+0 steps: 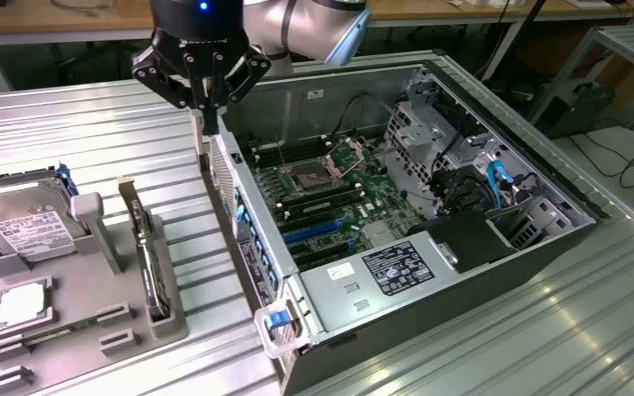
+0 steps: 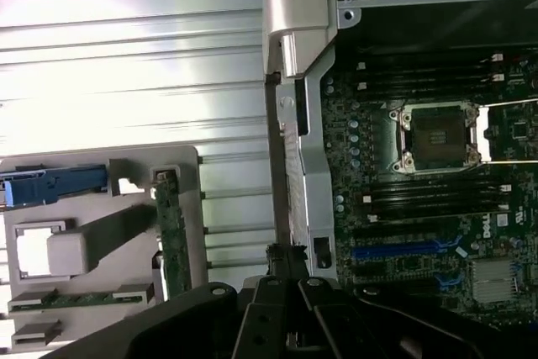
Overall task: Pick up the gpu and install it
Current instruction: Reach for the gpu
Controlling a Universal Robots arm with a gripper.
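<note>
Now the gripper (image 1: 199,106), jaws drawn together and holding nothing, hangs over the edge of the open computer case (image 1: 405,330), while the gpu (image 1: 149,256) stands on edge in the grey holder (image 1: 80,318), near seven o'clock from it in the exterior view.

Smooth silver-grey arm (image 1: 295,16), pale blue-grey joint cap (image 1: 345,37), chunky black tool (image 1: 201,103) on the end, little blue light (image 1: 201,7) glowing up top.
</note>
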